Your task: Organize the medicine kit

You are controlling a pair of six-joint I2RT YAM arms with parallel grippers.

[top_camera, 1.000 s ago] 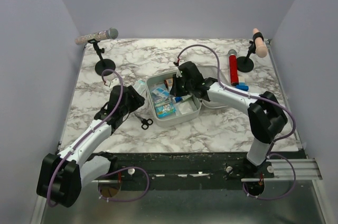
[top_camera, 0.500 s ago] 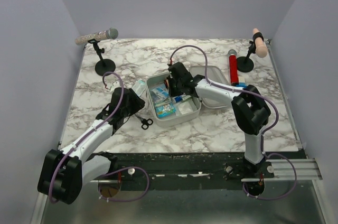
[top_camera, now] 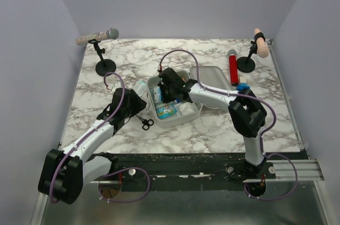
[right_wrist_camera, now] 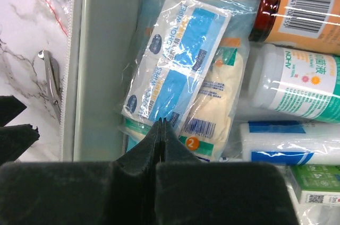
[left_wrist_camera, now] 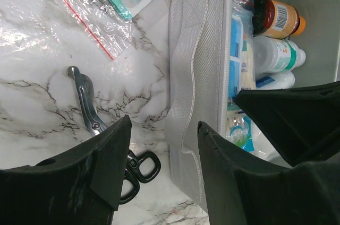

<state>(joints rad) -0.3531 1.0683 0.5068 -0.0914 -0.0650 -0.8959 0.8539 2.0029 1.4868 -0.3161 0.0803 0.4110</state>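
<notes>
The medicine kit (top_camera: 183, 120) is a light grey case in the middle of the table, with its lid (top_camera: 215, 75) lying open to the right. It holds an amber bottle (right_wrist_camera: 303, 7), a white bottle (right_wrist_camera: 297, 84), blue-and-white packets (right_wrist_camera: 175, 66) and a glove packet (right_wrist_camera: 218, 97). My right gripper (right_wrist_camera: 161, 124) is shut and empty, inside the kit's left part just above the packets; it also shows in the top view (top_camera: 166, 89). My left gripper (left_wrist_camera: 162, 166) is open, just outside the kit's left wall (left_wrist_camera: 196, 76) low over the table.
Black-handled scissors (left_wrist_camera: 87, 108) lie on the marble left of the kit, beside my left finger. A clear zip bag (left_wrist_camera: 95, 18) with teal packets lies behind them. A red cylinder (top_camera: 234, 70) and a small blue item (top_camera: 243, 87) lie at right. Two stands (top_camera: 104, 66) (top_camera: 247, 63) are at the back.
My right gripper has moved left across the open kit, from its back right side to its left part. The left arm has hardly moved.
</notes>
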